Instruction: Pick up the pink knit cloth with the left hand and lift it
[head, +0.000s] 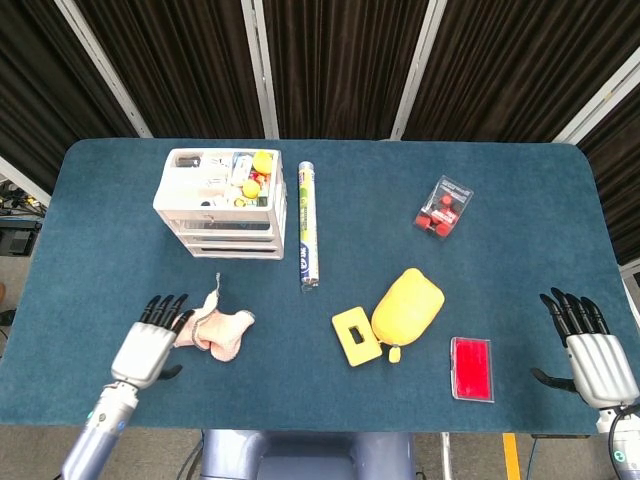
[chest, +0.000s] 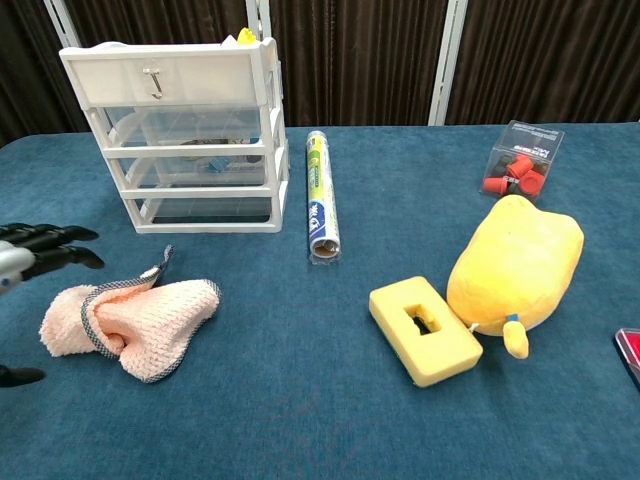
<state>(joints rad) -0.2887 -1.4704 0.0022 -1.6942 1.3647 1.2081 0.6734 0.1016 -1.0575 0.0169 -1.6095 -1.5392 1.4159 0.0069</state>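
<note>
Pink knit cloth (head: 213, 330) (chest: 130, 322): crumpled, grey-edged, lying flat on the blue surface (head: 120, 230) toward the front left, in front of the white drawer unit (head: 221, 203) (chest: 180, 135).

Left hand (head: 152, 343) (chest: 30, 255): just beside the cloth's left end, fingers (head: 165, 309) extended and spread, tips over or against the cloth's edge; contact cannot be told. Nothing held.

Right hand (head: 590, 348): at the front right corner of the surface, fingers straight and apart, nothing held; well apart from all items.

Drawer unit: three clear drawers, small yellow and mixed items in the top tray.

Foil-type roll (head: 308, 225) (chest: 321, 195): lying lengthwise just right of the drawer unit.

Yellow soft pouch (head: 407, 306) (chest: 515, 263): centre-right, touching a yellow block with a rectangular hole (head: 356, 337) (chest: 424, 329) at its left.

Red flat case (head: 471, 368): front right, near the pouch.

Clear box of red pieces (head: 443, 206) (chest: 521, 161): rear right.
</note>
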